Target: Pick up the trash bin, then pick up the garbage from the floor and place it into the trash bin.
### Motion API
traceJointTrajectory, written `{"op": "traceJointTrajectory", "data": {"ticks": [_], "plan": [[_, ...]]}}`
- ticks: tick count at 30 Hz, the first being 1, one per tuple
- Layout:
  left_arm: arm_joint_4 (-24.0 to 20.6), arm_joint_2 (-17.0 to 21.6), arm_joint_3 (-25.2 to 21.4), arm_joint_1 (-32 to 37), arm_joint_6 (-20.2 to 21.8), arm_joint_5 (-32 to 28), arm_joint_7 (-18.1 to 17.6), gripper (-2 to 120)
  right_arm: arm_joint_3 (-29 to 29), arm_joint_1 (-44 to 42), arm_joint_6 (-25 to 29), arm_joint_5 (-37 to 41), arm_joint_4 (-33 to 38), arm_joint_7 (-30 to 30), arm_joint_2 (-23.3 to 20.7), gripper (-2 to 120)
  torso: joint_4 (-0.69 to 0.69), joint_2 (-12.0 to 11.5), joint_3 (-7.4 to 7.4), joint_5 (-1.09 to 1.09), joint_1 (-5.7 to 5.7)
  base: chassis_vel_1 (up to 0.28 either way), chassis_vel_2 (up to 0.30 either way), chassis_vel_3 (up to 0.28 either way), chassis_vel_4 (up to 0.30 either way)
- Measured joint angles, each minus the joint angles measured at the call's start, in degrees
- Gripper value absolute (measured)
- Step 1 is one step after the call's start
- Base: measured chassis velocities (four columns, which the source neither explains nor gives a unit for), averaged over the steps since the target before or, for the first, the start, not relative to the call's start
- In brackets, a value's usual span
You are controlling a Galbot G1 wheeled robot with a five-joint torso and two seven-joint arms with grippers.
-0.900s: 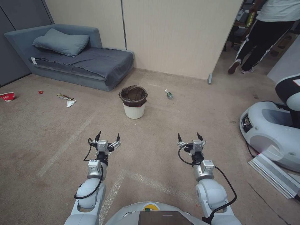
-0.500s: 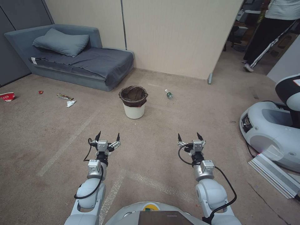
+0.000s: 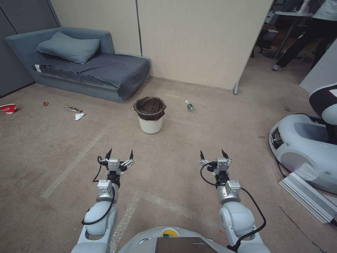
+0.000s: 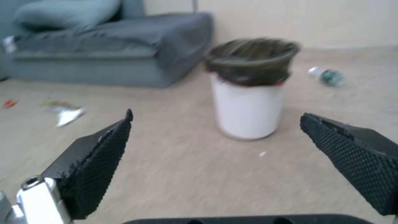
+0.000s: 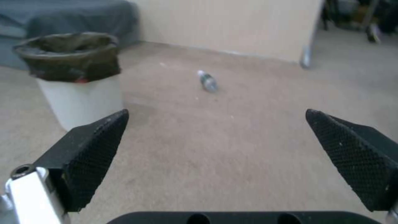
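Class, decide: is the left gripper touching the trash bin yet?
Apart. The head view shows bare carpet between the open left gripper and the trash bin, which stands farther ahead on the floor.

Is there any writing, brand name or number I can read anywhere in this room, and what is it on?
Nothing here can be read.
Red packet on the floor at far left: white marks on it, too small to read.
Bottle beside the bin: a green label, too blurred to read.
Yellow sticker on the robot's body: symbol too small to make out.
White tag on the sofa: no legible print.
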Motion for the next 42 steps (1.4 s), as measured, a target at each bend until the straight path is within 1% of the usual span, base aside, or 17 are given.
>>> {"op": "traceJointTrajectory", "data": {"ticks": [1, 2, 3, 4, 5, 6, 7, 8, 9, 10, 11, 12, 14, 16, 17, 34, 42], "plan": [[-1.88, 0.44, -1.09, 1.29, 2.09, -1.11, -1.01, 100, -0.84, -0.97, -1.64, 0.63, 1.55, 2.63, 0.41, 100, 0.01, 0.00, 0.00, 0.00, 0.00, 0.000, 0.000, 0.000, 0.000], [-1.88, 0.44, -1.09, 1.29, 2.09, -1.11, -1.01, 100, -0.84, -0.97, -1.64, 0.63, 1.55, 2.63, 0.41, 100, 0.01, 0.00, 0.00, 0.00, 0.00, 0.000, 0.000, 0.000, 0.000], [-3.66, 0.82, -2.09, 2.48, 4.04, -2.19, -1.99, 100, -1.46, -1.81, -2.59, 1.12, 2.61, 4.05, 0.68, 100, 0.00, 0.00, -0.01, -0.01, 0.00, 0.000, 0.000, 0.000, 0.000], [-4.80, 1.03, -2.80, 3.39, 4.88, -2.65, -2.47, 100, -1.77, -2.38, -3.02, 1.40, 2.96, 4.54, 0.80, 100, 0.03, 0.01, -0.01, 0.02, -0.01, 0.000, 0.000, 0.000, 0.000], [-4.80, 1.03, -2.80, 3.39, 4.88, -2.65, -2.47, 100, -1.77, -2.38, -3.02, 1.40, 2.96, 4.54, 0.80, 100, 0.03, 0.01, -0.01, 0.02, -0.01, 0.000, 0.000, 0.000, 0.000], [-5.59, 1.10, -2.89, 3.98, 5.67, -3.16, -2.73, 100, -2.04, -2.66, -3.08, 1.53, 3.14, 4.59, 1.02, 100, -0.02, 0.00, 0.00, -0.02, 0.00, 0.000, 0.000, 0.000, 0.000], [-6.44, 1.31, -3.47, 4.49, 6.67, -3.80, -3.30, 100, -2.01, -2.70, -2.98, 1.51, 3.16, 4.55, 1.02, 100, -0.01, 0.00, 0.00, -0.07, 0.00, 0.000, 0.000, 0.000, 0.000], [-6.44, 1.31, -3.47, 4.49, 6.67, -3.80, -3.30, 100, -2.01, -2.70, -2.98, 1.51, 3.16, 4.55, 1.02, 100, -0.01, 0.00, 0.00, -0.07, 0.00, 0.000, 0.000, 0.000, 0.000], [-8.61, 1.82, -4.62, 5.67, 9.09, -5.47, -4.62, 100, -2.03, -2.70, -2.81, 1.52, 3.16, 4.31, 1.06, 100, -0.02, 0.00, 0.00, 0.03, 0.00, 0.000, 0.000, 0.000, 0.000], [-9.76, 2.12, -5.29, 6.30, 10.49, -6.41, -5.37, 100, -2.01, -2.70, -2.78, 1.51, 3.16, 4.15, 1.04, 100, 0.00, 0.01, 0.00, 0.02, 0.00, 0.000, 0.000, 0.000, 0.000], [-12.55, 2.78, -6.80, 7.91, 13.96, -8.80, -7.20, 100, -1.98, -2.71, -2.70, 1.51, 3.16, 3.97, 0.93, 100, 0.01, 0.00, 0.00, -0.01, 0.00, 0.000, 0.000, 0.000, 0.000], [-12.55, 2.78, -6.80, 7.91, 13.96, -8.80, -7.20, 100, -1.98, -2.71, -2.70, 1.51, 3.16, 3.97, 0.93, 100, 0.01, 0.00, 0.00, -0.01, 0.00, 0.000, 0.000, 0.000, 0.000], [-16.02, 3.61, -8.62, 9.81, 18.07, -11.55, -9.40, 100, -1.89, -2.67, -2.70, 1.49, 3.17, 3.76, 0.86, 100, 0.01, 0.01, -0.01, 0.01, 0.00, 0.000, 0.000, 0.000, 0.000], [-16.33, 3.70, -8.80, 9.95, 18.56, -11.72, -9.63, 100, -1.87, -2.67, -2.72, 1.47, 3.17, 3.72, 0.85, 100, 0.02, 0.01, -0.01, 0.02, 0.00, 0.000, 0.000, 0.000, 0.000], [-17.02, 3.98, -9.12, 10.10, 19.79, -11.81, -10.14, 100, -1.84, -2.68, -2.78, 1.39, 3.17, 3.58, 0.85, 100, 0.00, 0.01, -0.01, 0.00, 0.00, 0.000, 0.000, 0.000, 0.000], [-17.36, 4.09, -9.01, 10.52, 20.09, -10.70, -10.23, 100, -1.88, -2.44, -2.26, 0.95, 2.47, 2.81, 0.78, 100, 0.00, 0.01, -0.01, 0.01, 0.00, 0.000, 0.000, 0.000, 0.000], [-17.06, 3.83, -8.94, 9.78, 19.57, -10.65, -10.14, 100, -1.79, -2.33, -1.75, 0.94, 2.04, 2.66, 0.66, 100, 0.01, 0.00, 0.00, 0.01, 0.00, -0.120, 0.127, 0.129, -0.115]]}}
